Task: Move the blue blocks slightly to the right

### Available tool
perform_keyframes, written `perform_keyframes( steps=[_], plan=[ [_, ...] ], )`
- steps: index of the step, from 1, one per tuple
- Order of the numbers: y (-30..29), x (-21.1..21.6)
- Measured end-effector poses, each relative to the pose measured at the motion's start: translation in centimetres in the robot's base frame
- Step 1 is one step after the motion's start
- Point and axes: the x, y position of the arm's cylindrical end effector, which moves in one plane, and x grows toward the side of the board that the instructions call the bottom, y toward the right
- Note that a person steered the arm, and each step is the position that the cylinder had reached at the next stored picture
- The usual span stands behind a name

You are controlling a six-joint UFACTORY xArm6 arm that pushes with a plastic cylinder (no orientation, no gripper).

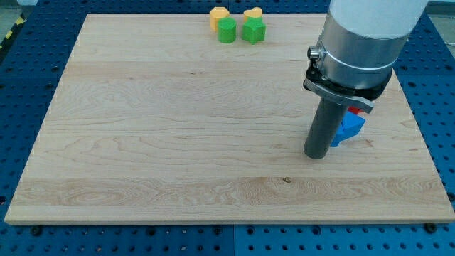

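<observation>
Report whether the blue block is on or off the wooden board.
On. The blue block rests on the wooden board, inside its right edge, right beside my tip.

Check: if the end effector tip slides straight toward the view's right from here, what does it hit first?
The blue block, lying just right of my tip, apparently touching or nearly so. A red block peeks out behind it, mostly hidden by the arm.

My tip (316,154) touches the blue block's (350,128) left side.

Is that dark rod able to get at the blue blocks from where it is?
Probably yes: my tip sits right beside the blue blocks, on their left in the view, with nothing between them.
</observation>
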Motion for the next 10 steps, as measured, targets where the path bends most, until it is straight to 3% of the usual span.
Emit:
perform_keyframes(
  steps=[3, 10],
  plan=[
    [-3.0, -2.0],
    [3.3, -0.4]
  ],
)
